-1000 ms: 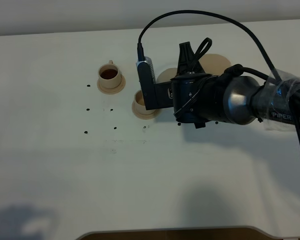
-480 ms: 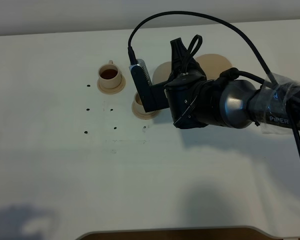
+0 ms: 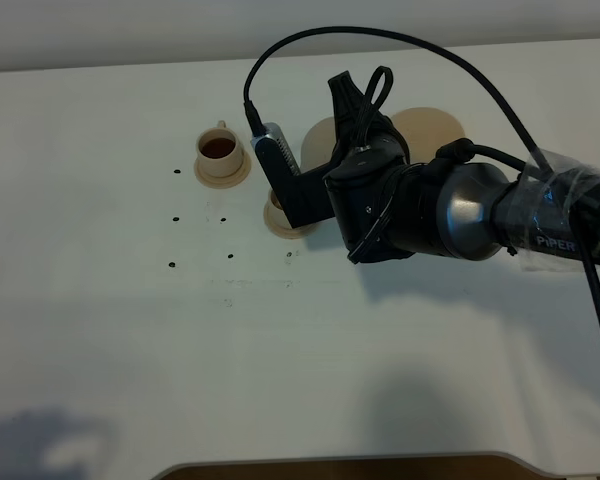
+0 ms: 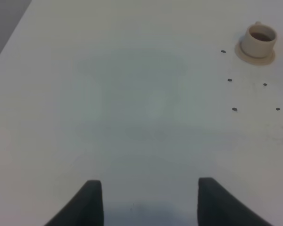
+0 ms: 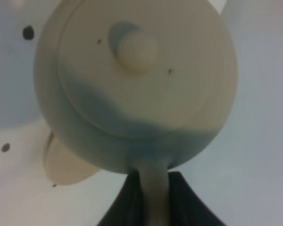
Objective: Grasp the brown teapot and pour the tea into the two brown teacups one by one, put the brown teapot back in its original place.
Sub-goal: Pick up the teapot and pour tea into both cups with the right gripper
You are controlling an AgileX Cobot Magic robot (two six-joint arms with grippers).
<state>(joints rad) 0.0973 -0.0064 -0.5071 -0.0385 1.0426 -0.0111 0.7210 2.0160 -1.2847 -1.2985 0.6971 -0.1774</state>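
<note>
My right gripper (image 3: 348,115) reaches across the middle and is shut on the loop handle of the brown teapot (image 3: 317,145), holding it above the table. In the right wrist view the teapot (image 5: 137,84) fills the frame with its knobbed lid toward the camera, and the handle runs between the gripper's jaws (image 5: 153,200). One teacup (image 3: 220,148) holds dark tea and stands on its saucer. The second teacup (image 3: 276,212) is mostly hidden under my wrist camera. The wide saucer (image 3: 432,124) lies bare behind the arm. My left gripper (image 4: 151,202) is open and empty, far from the filled cup (image 4: 258,40).
Small black dots (image 3: 172,218) mark the white table (image 3: 130,330) around the cups. The right arm and its cable (image 3: 460,210) span the right half of the exterior view. A brown edge (image 3: 340,468) runs along the table's front.
My right gripper has carried the teapot left and slightly back, closer to the second teacup, and the wrist has turned. The cups and the wide saucer have not moved.
</note>
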